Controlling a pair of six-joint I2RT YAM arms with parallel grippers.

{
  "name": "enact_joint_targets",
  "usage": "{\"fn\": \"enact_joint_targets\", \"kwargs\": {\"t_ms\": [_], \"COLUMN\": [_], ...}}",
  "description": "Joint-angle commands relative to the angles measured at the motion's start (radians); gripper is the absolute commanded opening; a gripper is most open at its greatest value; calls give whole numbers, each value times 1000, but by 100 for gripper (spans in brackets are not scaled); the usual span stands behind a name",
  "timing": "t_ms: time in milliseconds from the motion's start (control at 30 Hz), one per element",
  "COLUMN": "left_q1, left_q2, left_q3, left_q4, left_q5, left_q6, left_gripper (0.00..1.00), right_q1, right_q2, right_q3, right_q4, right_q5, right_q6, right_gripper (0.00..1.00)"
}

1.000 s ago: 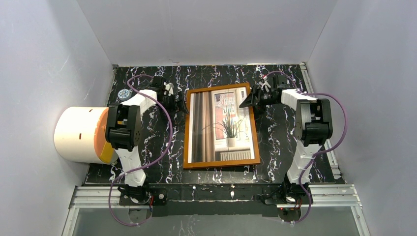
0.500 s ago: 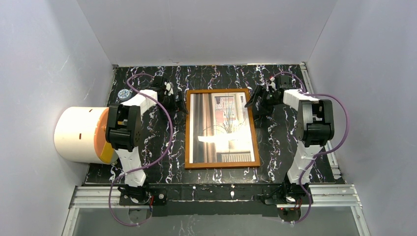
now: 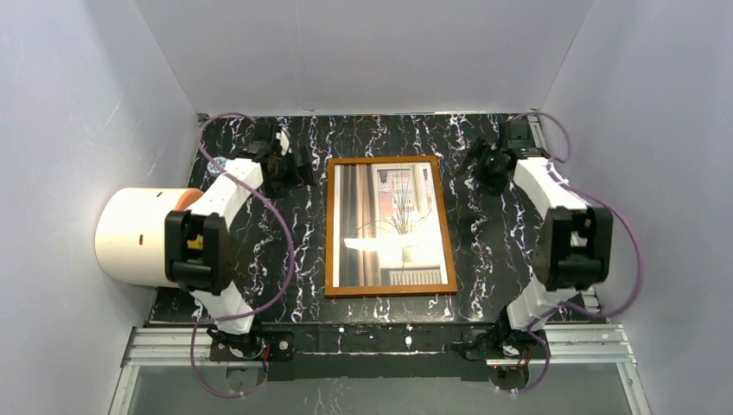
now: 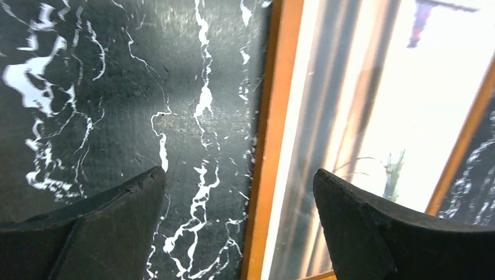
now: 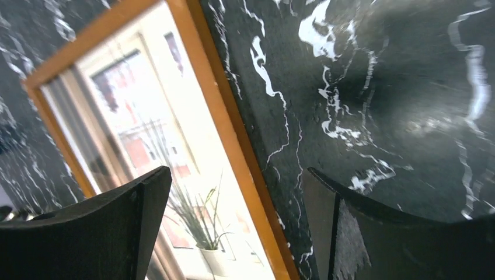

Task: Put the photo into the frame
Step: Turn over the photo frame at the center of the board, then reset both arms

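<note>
Orange-brown wooden frame (image 3: 380, 159) is laid flat on black marbled table (image 3: 484, 259), plant-and-curtains photo (image 3: 389, 225) seated inside. Left gripper (image 4: 238, 174) and right gripper (image 5: 238, 172) are held wide, empty, insertion seemingly finished.

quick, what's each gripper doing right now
left gripper: open, holding nothing
right gripper: open, holding nothing

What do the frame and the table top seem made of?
The frame: likely wood, orange-brown, smooth satin; glare over the photo suggests a clear pane. The table: black with white veins, marble-look, faintly scuffed; possibly only a printed sheet.
</note>
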Motion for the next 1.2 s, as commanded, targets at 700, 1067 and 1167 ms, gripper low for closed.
{"fn": "enact_joint_targets", "kwargs": {"t_ms": [700, 1067, 1167], "left_q1": [-7, -8, -8], "left_q2": [-896, -995, -987], "left_q3": [14, 190, 229], "left_q4": [-236, -411, -474], "left_q5": [-258, -420, -455], "left_q6": [-50, -18, 3], "left_gripper": [98, 99, 98], "right_q1": [-3, -3, -3], "right_q2": [-919, -1000, -974], "right_q3": [180, 317, 338], "right_q4": [-454, -532, -570], "right_q5": [448, 724, 758], "right_q6": [37, 0, -10], "right_gripper": [92, 99, 99]}}
